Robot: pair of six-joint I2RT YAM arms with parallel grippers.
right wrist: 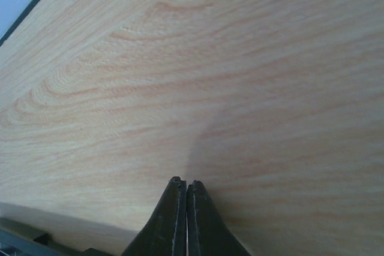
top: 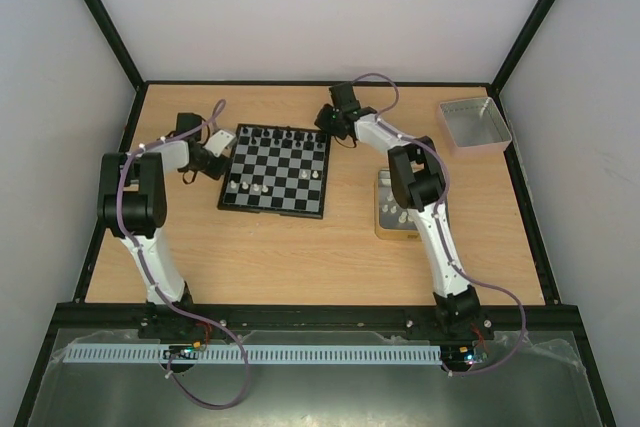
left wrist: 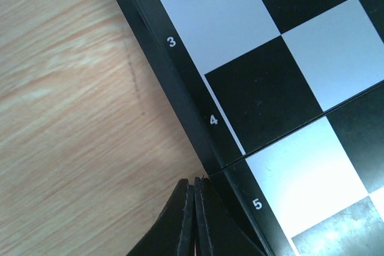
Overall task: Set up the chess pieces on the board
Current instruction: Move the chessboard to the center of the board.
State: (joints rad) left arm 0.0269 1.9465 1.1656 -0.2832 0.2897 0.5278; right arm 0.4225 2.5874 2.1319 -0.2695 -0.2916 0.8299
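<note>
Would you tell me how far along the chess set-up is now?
Done: some black pieces on the far row of the board, a few white pieces near its front edge. In hand: nothing; the left gripper and right gripper are both shut and empty. Left: the remaining pieces in the tan-rimmed tray.

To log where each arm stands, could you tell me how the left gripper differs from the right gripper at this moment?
The left gripper has its tips at the board's numbered rim; the right gripper is over the table wood. The left sits by the board's left side, the right by its far right corner. Both are shut and hold nothing.
</note>
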